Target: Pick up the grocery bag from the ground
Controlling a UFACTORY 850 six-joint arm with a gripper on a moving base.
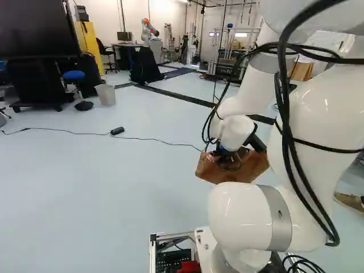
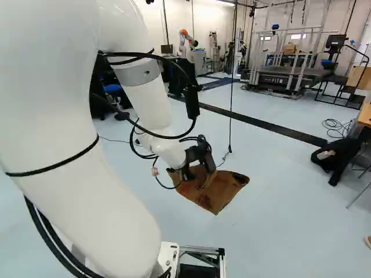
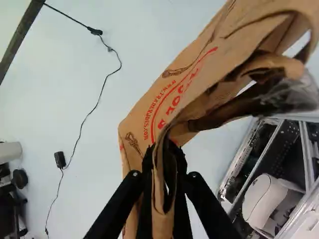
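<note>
Pale floor (image 1: pixel 114 187) underlies the grocery bag (image 3: pixel 177 97), its paper edge (image 3: pixel 160 199) clamped in my gripper (image 3: pixel 164 151), which should rise slowly and steadily to prevent tearing.

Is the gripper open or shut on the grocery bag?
Shut: in the wrist view the gripper has a fold of the bag's brown paper between its fingers, one against each side.

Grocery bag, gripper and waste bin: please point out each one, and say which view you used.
Grocery bag (image 2: pixel 214 196): right base view, on its brown paper side.
Gripper (image 3: pixel 165 155): wrist view, midway between its fingertips.
Waste bin (image 1: pixel 106 95): left base view, on its grey outer wall.
</note>
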